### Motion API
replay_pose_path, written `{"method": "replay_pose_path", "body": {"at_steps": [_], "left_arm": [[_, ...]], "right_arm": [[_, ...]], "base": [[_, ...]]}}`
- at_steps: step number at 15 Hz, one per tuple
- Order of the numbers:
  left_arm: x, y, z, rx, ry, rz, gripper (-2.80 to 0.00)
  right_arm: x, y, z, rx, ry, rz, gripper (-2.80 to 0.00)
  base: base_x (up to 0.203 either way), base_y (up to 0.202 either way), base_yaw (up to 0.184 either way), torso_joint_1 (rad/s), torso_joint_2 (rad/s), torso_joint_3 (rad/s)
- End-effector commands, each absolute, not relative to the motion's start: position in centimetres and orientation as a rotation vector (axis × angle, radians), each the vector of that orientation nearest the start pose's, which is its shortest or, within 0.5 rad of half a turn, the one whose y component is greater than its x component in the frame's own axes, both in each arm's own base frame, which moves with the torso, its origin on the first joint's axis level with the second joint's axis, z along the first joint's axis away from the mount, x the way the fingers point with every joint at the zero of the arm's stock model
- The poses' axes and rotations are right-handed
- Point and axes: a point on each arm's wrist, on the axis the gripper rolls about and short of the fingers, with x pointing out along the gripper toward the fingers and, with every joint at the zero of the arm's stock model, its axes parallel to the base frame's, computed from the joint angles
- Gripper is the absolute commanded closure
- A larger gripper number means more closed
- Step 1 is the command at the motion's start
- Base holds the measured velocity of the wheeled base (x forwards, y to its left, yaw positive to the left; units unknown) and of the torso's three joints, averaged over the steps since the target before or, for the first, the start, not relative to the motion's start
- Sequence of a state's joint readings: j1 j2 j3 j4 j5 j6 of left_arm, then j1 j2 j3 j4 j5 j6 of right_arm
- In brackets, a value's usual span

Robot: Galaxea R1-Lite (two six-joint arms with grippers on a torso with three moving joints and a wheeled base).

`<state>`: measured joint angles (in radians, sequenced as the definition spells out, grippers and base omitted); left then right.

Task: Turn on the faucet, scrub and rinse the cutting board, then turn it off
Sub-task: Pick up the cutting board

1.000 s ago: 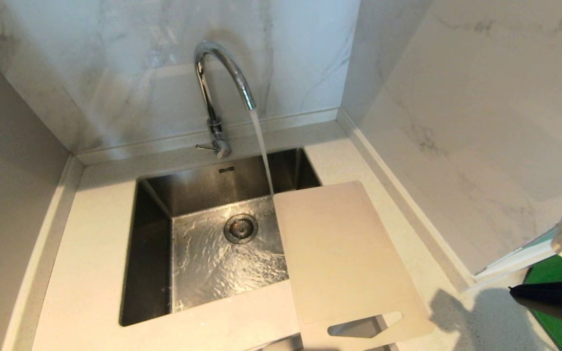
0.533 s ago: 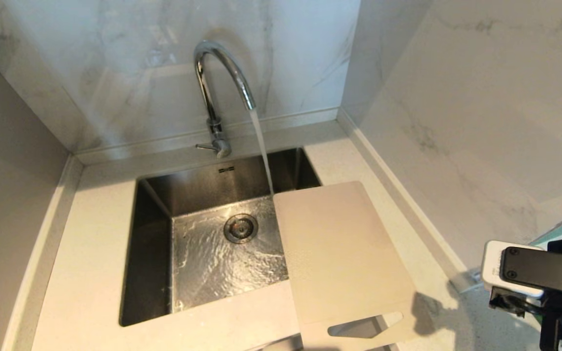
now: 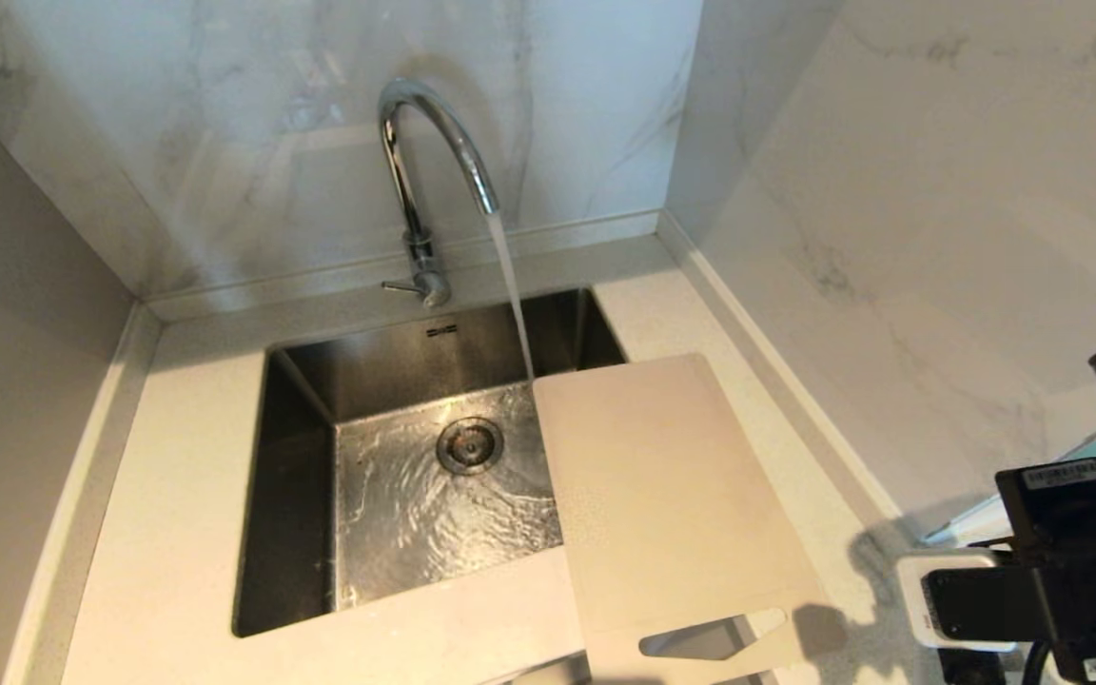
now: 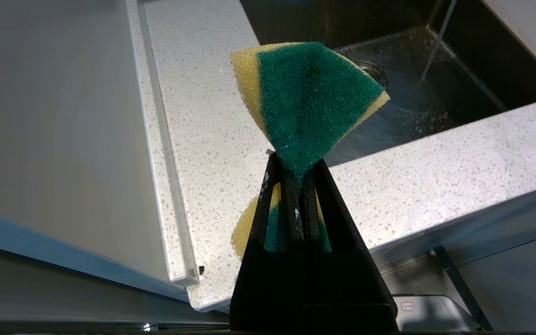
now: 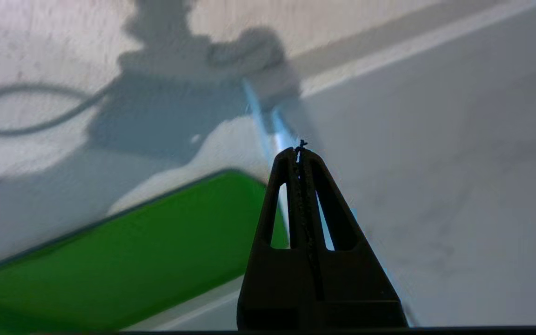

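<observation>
At four o'clock, the right gripper (image 5: pixel 301 153), fingers together and empty, has been swung lower. The left gripper (image 4: pixel 296 174) is clamped on a green-yellow sponge (image 4: pixel 307 100). Water is run from the chrome gooseneck faucet (image 3: pixel 434 152); the beige plastic cutting board (image 3: pixel 662 495) lies unscrubbed across the sink's right rim at five o'clock.

A kitchen corner in what looks like a home. A steel sink (image 3: pixel 301 495) is set into a pale speckled stone counter (image 3: pixel 177 495), with a drain (image 3: pixel 469 444) in its wet floor. A tall chrome faucet (image 3: pixel 415 190) arches over it, with water (image 3: pixel 510 295) running from the spout. Marble-look wall panels (image 3: pixel 272 114) with grey veins rise behind and to the right, meeting in a corner. A beige cutting board (image 3: pixel 672 514) lies across the sink's right edge. A green and yellow scrubbing sponge (image 4: pixel 307 100) and a green mat (image 5: pixel 123 251) on the counter add to the dishwashing setting.
</observation>
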<state>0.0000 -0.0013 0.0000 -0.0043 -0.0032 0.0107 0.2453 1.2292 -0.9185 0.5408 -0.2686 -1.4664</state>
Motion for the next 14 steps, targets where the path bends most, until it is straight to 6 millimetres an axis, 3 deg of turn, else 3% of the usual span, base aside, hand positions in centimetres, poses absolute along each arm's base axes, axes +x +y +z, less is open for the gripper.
{"method": "replay_pose_path", "body": {"at_steps": [1, 3, 11, 12, 14], "left_arm": [[-2.3, 0.0, 7.5, 0.011, -0.005, -0.003, 0.0], [-2.3, 0.0, 7.5, 0.011, -0.005, -0.003, 0.0], [-2.3, 0.0, 7.5, 0.011, -0.005, -0.003, 0.0], [-2.3, 0.0, 7.5, 0.011, -0.005, -0.003, 0.0], [-2.3, 0.0, 7.5, 0.011, -0.005, -0.003, 0.0]], "right_arm": [[15.0, 4.4, 20.7, -1.633, 0.64, 0.654, 0.0], [14.4, 5.0, 19.8, -1.651, 0.616, 0.704, 0.0], [15.9, 7.6, 18.6, -1.534, 0.645, 0.798, 0.0], [15.9, 8.0, 18.4, -1.536, 0.637, 0.822, -2.8], [16.1, 8.8, 17.8, -1.521, 0.65, 0.853, -2.8]], "base": [[0.0, 0.0, 0.0, 0.0, 0.0, 0.0], [0.0, 0.0, 0.0, 0.0, 0.0, 0.0], [0.0, 0.0, 0.0, 0.0, 0.0, 0.0], [0.0, 0.0, 0.0, 0.0, 0.0, 0.0], [0.0, 0.0, 0.0, 0.0, 0.0, 0.0]]}}
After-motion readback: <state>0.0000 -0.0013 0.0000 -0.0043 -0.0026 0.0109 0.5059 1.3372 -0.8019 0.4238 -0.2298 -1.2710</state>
